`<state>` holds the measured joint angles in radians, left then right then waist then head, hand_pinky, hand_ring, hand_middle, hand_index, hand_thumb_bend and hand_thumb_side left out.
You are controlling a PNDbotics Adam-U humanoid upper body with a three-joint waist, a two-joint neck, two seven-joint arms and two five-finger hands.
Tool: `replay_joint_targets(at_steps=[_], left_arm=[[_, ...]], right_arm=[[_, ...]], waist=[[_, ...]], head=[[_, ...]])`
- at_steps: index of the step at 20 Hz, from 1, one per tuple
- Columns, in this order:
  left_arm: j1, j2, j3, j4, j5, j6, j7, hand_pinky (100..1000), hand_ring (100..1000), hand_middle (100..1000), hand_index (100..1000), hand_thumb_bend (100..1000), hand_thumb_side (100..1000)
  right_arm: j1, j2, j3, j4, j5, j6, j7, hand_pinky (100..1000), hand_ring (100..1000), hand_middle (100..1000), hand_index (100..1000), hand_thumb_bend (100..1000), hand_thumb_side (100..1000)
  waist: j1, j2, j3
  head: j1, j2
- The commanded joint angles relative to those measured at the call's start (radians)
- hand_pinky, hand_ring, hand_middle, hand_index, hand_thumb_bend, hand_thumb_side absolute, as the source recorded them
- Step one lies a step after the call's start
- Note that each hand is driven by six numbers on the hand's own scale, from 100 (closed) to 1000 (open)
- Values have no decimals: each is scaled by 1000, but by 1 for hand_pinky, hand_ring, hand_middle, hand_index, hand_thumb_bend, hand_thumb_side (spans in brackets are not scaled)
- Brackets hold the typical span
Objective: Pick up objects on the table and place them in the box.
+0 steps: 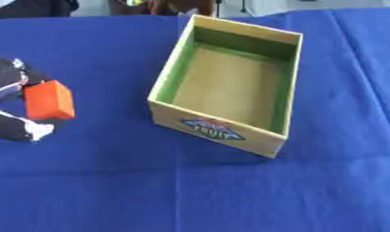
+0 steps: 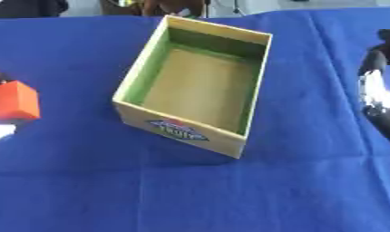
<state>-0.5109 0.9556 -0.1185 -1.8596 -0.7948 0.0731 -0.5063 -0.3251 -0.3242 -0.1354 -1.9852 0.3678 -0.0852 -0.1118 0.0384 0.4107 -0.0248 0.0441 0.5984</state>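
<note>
An orange block [image 1: 48,100] is held above the table at the left of my view, between the fingers and thumb of my left hand [image 1: 11,76]. The dark fingers curl over its top and the white-tipped thumb [image 1: 23,129] lies below it. A wooden box [image 1: 216,127] with green inner walls and a fruit label on its front stands in the middle, turned at an angle, with nothing showing inside. My right hand [image 2: 378,88] shows as a black and silver shape at the right edge, well away from the box.
A blue cloth [image 1: 198,195] covers the whole table, with a wide stretch of it in front of the box. Dark shapes stand beyond the far edge [image 1: 39,7].
</note>
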Motion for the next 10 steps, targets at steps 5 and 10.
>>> replay_joint_targets(at_steps=[5, 10], left_arm=[[-208, -69, -20, 4, 31, -8, -25, 264, 486, 375, 567, 100, 518], [-373, -188, -69, 99, 35, -35, -53, 253, 477, 362, 553, 100, 518]], right_arm=[[-7, -39, -1, -15, -14, -6, -2, 739, 657, 603, 797, 100, 558], [-20, -54, 4, -15, -27, -13, -6, 737, 656, 604, 796, 100, 555]], waist=[[10, -43, -3], [24, -54, -21]], head=[[2, 9], [12, 7]])
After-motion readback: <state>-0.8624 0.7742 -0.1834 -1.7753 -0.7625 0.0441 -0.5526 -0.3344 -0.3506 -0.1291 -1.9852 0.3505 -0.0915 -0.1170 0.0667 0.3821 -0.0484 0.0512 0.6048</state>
